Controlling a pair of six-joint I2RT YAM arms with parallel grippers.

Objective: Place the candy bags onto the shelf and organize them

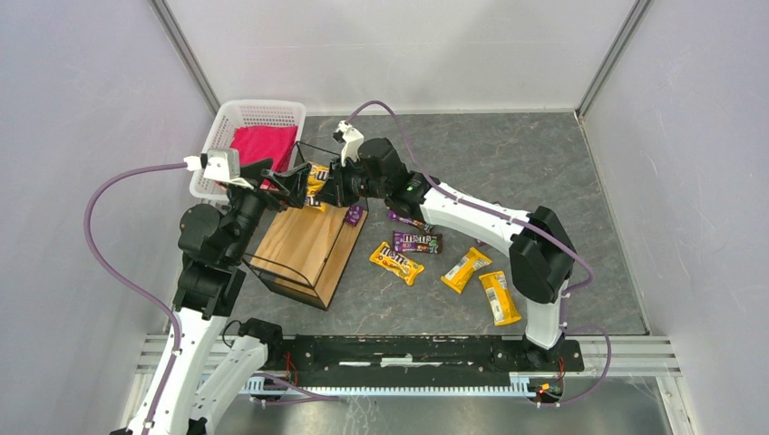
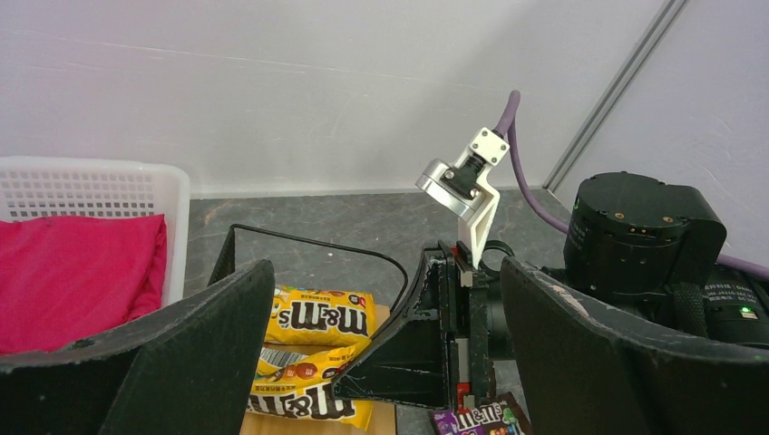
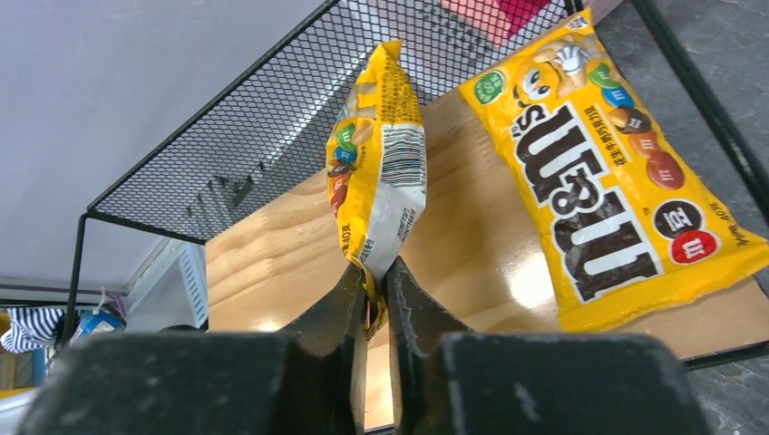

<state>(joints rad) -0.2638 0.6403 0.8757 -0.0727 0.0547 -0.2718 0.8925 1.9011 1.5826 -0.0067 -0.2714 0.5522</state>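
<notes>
Pinching a yellow bag (image 3: 381,154) by its edge, right tool (image 3: 374,281) hangs it over the shelf (image 3: 272,272) beside the flat bag (image 3: 598,190), prob. to lay alongside; left tool (image 1: 281,178) gapes empty.

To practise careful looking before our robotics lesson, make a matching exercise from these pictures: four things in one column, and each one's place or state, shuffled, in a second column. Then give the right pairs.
Column A
1. pink cloth
2. purple candy bag
3. right gripper
4. left gripper

Column B
a. open, holding nothing
b. in the white basket
c. flat on the grey table
d. shut on a yellow candy bag over the shelf

Pairs: 1-b, 2-c, 3-d, 4-a
</notes>
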